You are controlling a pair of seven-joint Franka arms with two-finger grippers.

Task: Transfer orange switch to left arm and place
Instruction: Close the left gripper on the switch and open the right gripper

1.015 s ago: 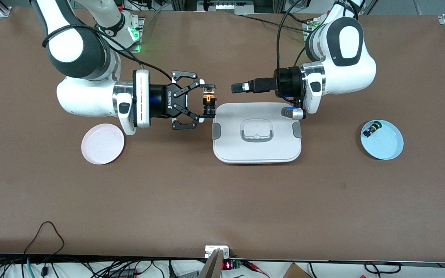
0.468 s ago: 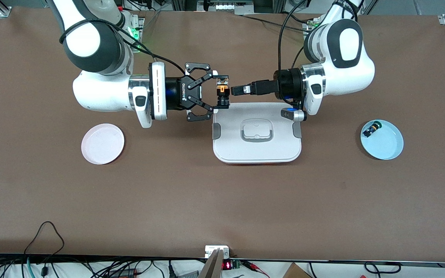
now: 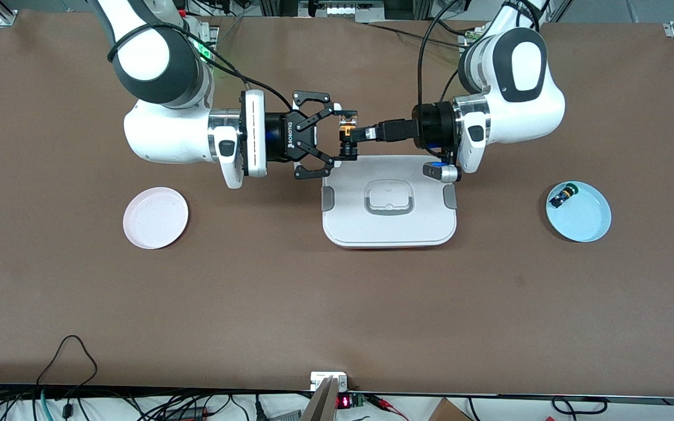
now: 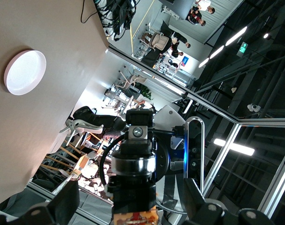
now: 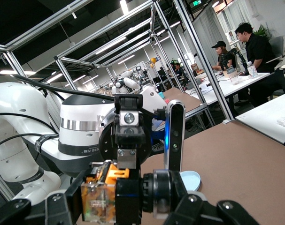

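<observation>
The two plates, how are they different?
The pink plate lies at the right arm's end of the table, the blue plate at the left arm's end. The pink plate holds nothing; the blue plate holds a small black part with a green cap. Both are round, about the same size, and lie flat on the table.

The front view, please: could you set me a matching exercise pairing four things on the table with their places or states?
Things:
1. orange switch
2. box
3. pink plate
4. blue plate

Places or states:
A. bare, toward the right arm's end
B. lid on, mid-table
C. off the table, in the right gripper, met by the left gripper
D. carries a small black part with a green cap

Pairs: 1-C, 2-B, 3-A, 4-D
</observation>
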